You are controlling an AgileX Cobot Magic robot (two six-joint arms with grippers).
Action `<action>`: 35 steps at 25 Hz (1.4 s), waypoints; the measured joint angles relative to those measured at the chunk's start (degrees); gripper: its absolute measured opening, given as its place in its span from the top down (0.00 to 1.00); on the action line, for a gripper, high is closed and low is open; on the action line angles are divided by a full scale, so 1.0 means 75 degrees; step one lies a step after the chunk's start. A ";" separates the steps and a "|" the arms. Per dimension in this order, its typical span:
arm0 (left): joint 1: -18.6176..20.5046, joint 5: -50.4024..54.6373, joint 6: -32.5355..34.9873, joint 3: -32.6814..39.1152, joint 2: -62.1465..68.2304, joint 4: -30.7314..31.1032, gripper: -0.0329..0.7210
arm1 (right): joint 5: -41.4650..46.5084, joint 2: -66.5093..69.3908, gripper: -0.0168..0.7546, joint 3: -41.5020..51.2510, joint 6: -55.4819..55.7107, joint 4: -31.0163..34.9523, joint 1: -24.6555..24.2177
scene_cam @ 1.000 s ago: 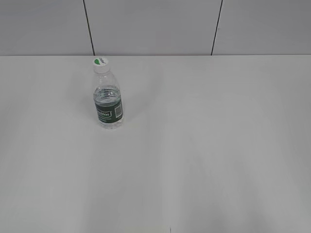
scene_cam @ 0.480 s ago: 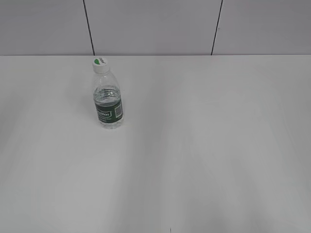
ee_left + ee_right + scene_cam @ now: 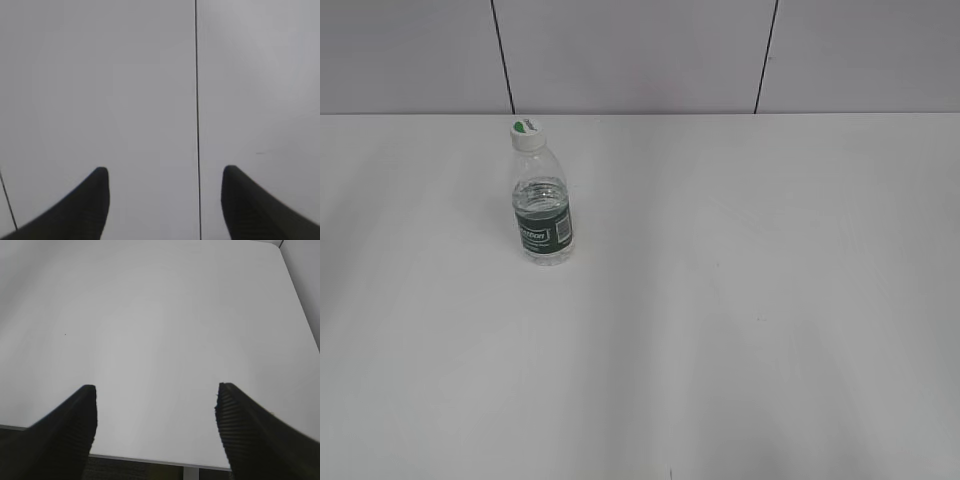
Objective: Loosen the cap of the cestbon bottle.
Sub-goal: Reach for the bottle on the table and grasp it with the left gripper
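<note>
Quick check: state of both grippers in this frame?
Left gripper: open, holding nothing.
Right gripper: open, holding nothing.

Ext cam looks down at slant over table [image 3: 770, 330]; R wrist cam shares it — L faces wall panels [image 3: 100, 75].

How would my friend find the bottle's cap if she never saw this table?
Start at the big white table and look toward its far left part, where one small clear bottle with a dark green label stands upright. The cap sits on its neck: round, white, with a green mark on top.
</note>
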 joint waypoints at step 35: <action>0.0530 -0.7686 -0.0519 0.0819 0.6966 0.2175 0.37 | 0.0000 0.0000 0.25 0.0000 0.0068 0.0000 0.0000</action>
